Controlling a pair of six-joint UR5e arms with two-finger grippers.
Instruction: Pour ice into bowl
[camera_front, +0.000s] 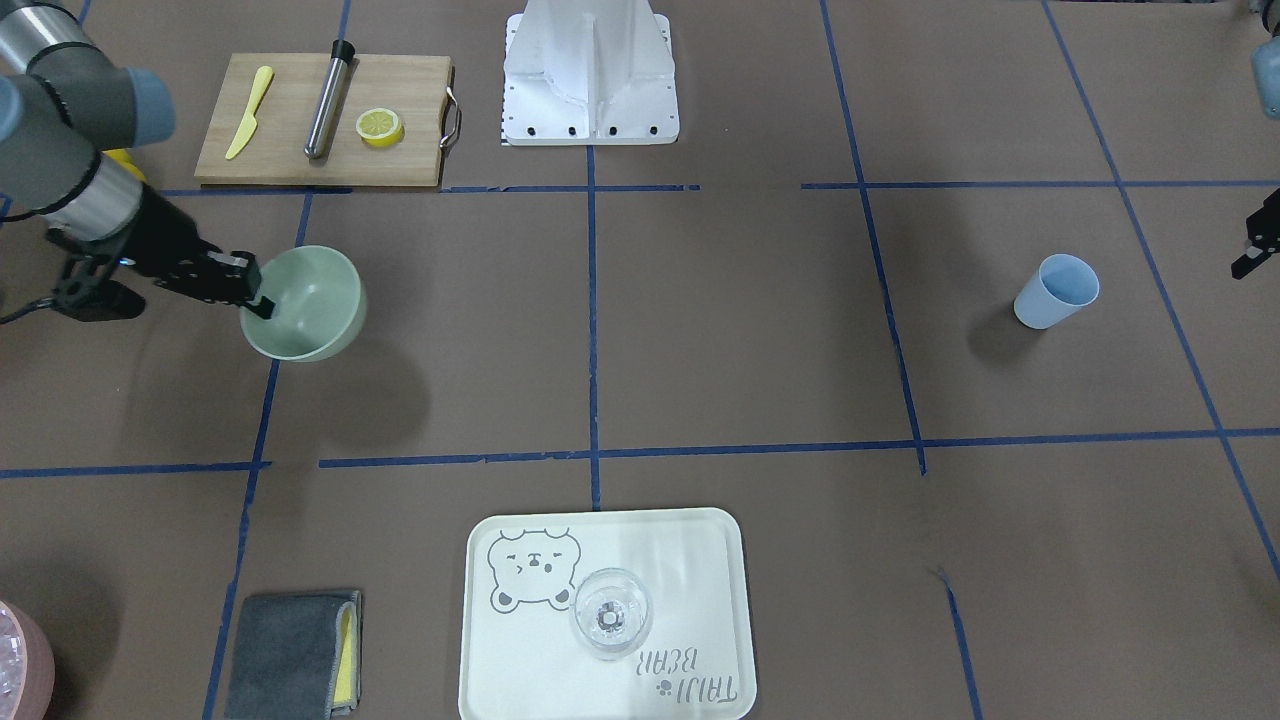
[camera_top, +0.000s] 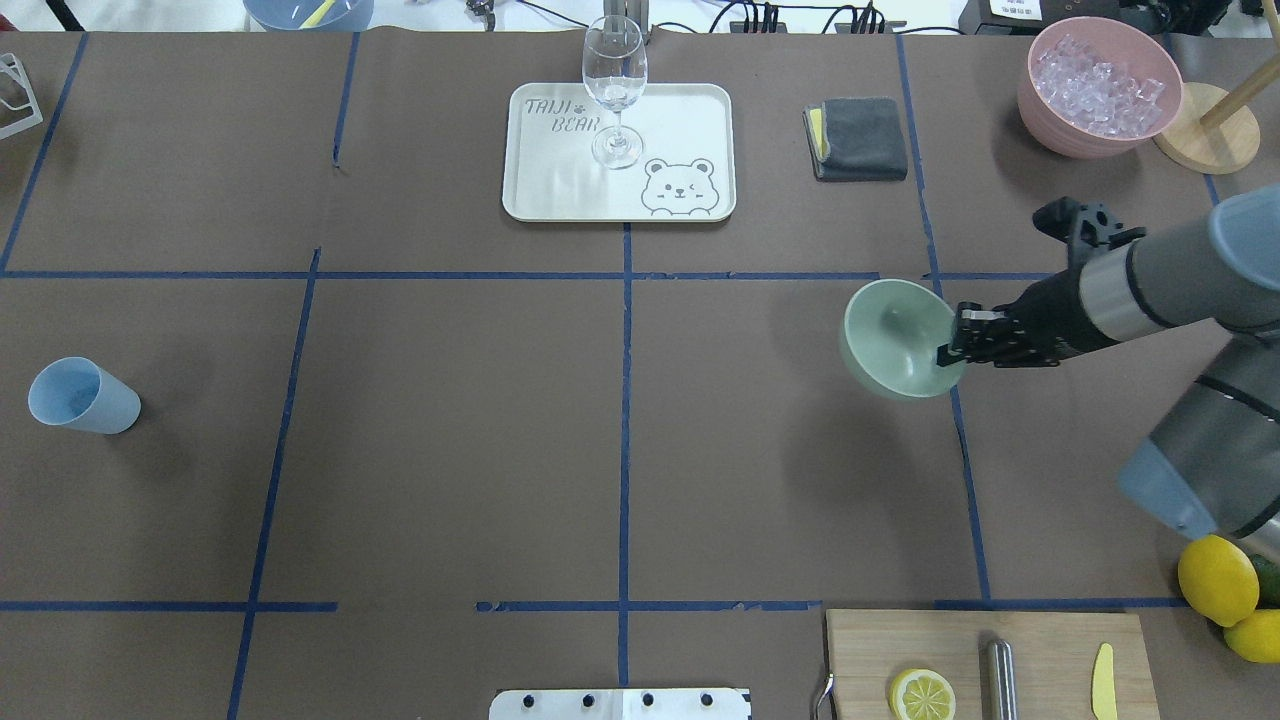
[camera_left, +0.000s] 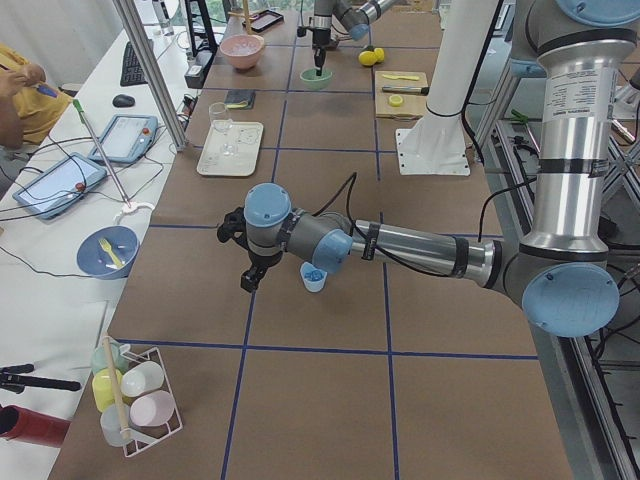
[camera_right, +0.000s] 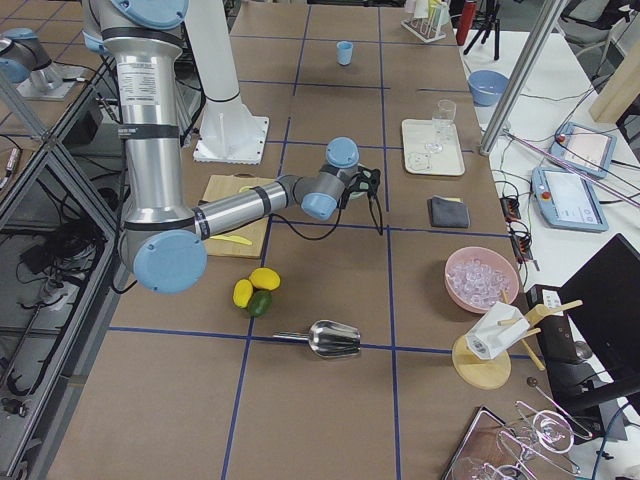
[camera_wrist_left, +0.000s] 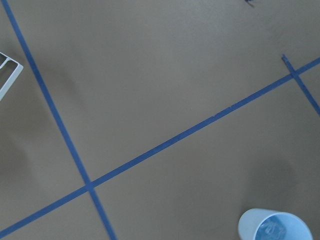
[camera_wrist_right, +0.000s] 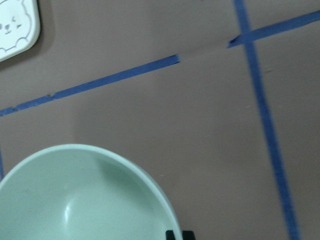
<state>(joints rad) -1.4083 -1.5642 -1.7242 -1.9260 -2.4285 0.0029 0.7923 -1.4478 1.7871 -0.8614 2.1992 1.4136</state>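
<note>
**Carrying bowl by its rim, ice not poured yet**

Holding step, by the look of it. The right gripper (camera_top: 950, 352) is clamped on the near rim of the bowl (camera_top: 890, 335), one finger inside and one outside. The bowl is roughly upright with its mouth facing up, and its offset shadow suggests it is off the tabletop. It is empty, and the right wrist view shows bare green inside. It sits toward the right end of the tabletop, about midway between the robot edge and the far edge.

The ice (camera_top: 1100, 75) is piled in the pink container (camera_top: 1045, 125) at the far right corner, well apart from the bowl. So my read is that the task is in its early part: the bowl is being placed or brought over, and pouring hasn't started.

The left gripper (camera_left: 247, 280) hangs just beside the blue cup (camera_top: 80, 397) near the left end. Its jaws are wide open. The left wrist view shows something blue in the cup bottom, too small to call.

The next move probably calls for:
- setting the bowl flat somewhere both arms can reach
- letting go of the rim cleanly, without dragging the bowl
- bringing an ice source over the bowl's mouth and tipping slowly so the cubes don't bounce out
</note>
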